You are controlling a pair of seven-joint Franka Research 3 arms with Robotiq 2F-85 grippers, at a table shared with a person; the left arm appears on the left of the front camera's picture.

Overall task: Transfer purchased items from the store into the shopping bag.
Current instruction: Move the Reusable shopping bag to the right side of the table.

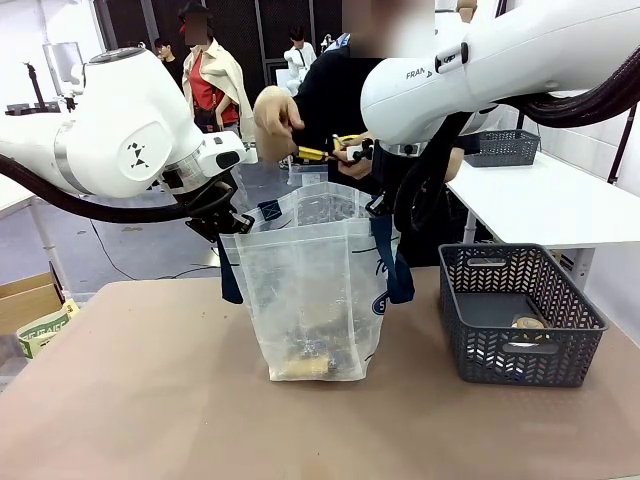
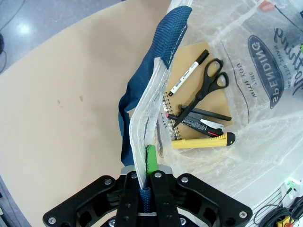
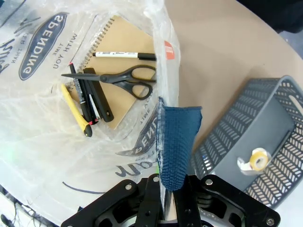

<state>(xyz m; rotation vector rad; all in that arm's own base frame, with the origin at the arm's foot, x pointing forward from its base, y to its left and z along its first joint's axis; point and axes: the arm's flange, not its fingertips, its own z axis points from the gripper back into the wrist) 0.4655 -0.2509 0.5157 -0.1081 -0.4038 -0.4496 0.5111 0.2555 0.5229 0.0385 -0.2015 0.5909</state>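
Left arm (image 1: 110,130), right arm (image 1: 480,60): glossy white, rounded joint housings, R w/ FRANKA print (image 1: 418,72). Thick blk cables (image 1: 585,105). Left gripper (image 2: 147,165) blk, silver screws (image 2: 108,181), green pad (image 2: 150,158); right gripper (image 3: 168,184) blk too. Person: dark top (image 1: 325,90).

The shopping bag (image 1: 310,290), translucent white plastic with navy straps (image 3: 175,142), stands upright on the desk (image 1: 130,400), its mouth spread open. Flat on its bottom lies a brown spiral notebook (image 3: 120,35). On that rest a white marker (image 3: 125,55), black scissors (image 3: 125,78) and dark pens (image 3: 92,97), with a yellow cutter (image 3: 75,111) alongside.
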